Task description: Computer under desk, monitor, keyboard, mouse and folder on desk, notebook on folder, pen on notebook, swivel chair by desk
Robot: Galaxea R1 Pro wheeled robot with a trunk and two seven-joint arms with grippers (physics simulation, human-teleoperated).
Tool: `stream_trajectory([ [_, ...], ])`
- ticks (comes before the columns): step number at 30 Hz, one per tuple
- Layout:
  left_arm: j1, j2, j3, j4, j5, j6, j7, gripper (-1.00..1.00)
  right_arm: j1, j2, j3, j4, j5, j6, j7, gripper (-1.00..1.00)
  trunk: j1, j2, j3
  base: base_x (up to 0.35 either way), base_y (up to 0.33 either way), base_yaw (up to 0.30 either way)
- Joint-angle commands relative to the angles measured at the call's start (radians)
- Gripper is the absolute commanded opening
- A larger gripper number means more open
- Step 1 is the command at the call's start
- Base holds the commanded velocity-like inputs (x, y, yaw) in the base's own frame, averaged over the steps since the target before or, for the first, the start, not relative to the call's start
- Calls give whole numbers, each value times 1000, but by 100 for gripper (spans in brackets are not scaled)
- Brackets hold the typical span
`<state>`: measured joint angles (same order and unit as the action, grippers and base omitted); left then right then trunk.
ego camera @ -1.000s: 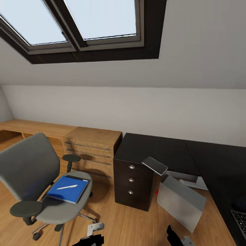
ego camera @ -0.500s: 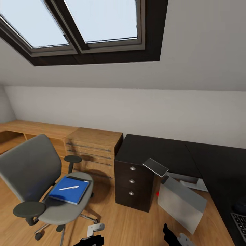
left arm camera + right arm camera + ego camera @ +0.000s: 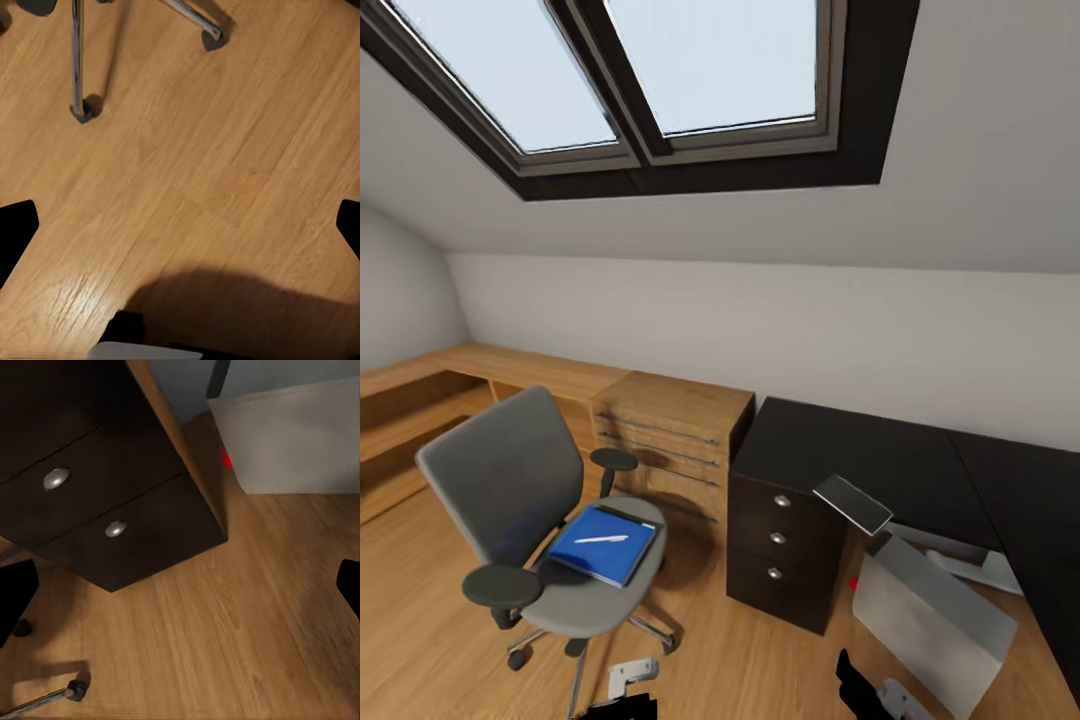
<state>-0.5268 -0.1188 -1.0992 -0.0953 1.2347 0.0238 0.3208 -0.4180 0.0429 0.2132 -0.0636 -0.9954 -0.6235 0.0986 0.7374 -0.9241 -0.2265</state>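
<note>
Grey swivel chair (image 3: 510, 485) carries a blue folder (image 3: 603, 543) and white pen (image 3: 600, 539); desk (image 3: 880, 460) near-black, floor (image 3: 440, 640) honey woodgrain

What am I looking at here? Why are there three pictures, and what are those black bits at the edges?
These are pictures from a pretend robot in a computer game world. It has wheels, a body and two arms with pinching grippers.

The big picture comes from a camera on its head. It sees a bedroom: a grey swivel chair with a blue folder on the seat and a white pen on top. Beside it stands a dark desk with drawers, and a grey computer on the floor under it.

The other two pictures come from cameras on the robot's wrists, looking down at the wooden floor. The black bits are the fingers of the grippers. Both grippers are spread open and hold nothing. One wrist sees the chair's metal legs; the other sees the drawers.
</note>
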Motion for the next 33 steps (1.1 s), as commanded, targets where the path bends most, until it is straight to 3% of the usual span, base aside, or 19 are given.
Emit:
stream_trajectory([
  [1,-1,0,-9,-1,6,2,7,100,-1,0,3,2,-11,-9,9,100,-4,6,2,0,0,277],
  [12,6,-2,-9,-1,6,2,6,100,-1,1,3,11,-9,-28,9,100,-46,83,44,0,0,254],
  [17,6,-1,-9,-1,6,2,6,100,-1,0,3,19,-10,-63,9,100,-65,118,67,0,0,60],
  [26,7,-2,-9,-1,6,2,6,100,-1,1,4,27,-9,-70,9,100,-100,181,107,0,0,27],
  [33,7,-2,-10,-1,5,2,6,100,-1,2,5,28,-10,-71,9,100,-126,230,134,0,0,178],
])
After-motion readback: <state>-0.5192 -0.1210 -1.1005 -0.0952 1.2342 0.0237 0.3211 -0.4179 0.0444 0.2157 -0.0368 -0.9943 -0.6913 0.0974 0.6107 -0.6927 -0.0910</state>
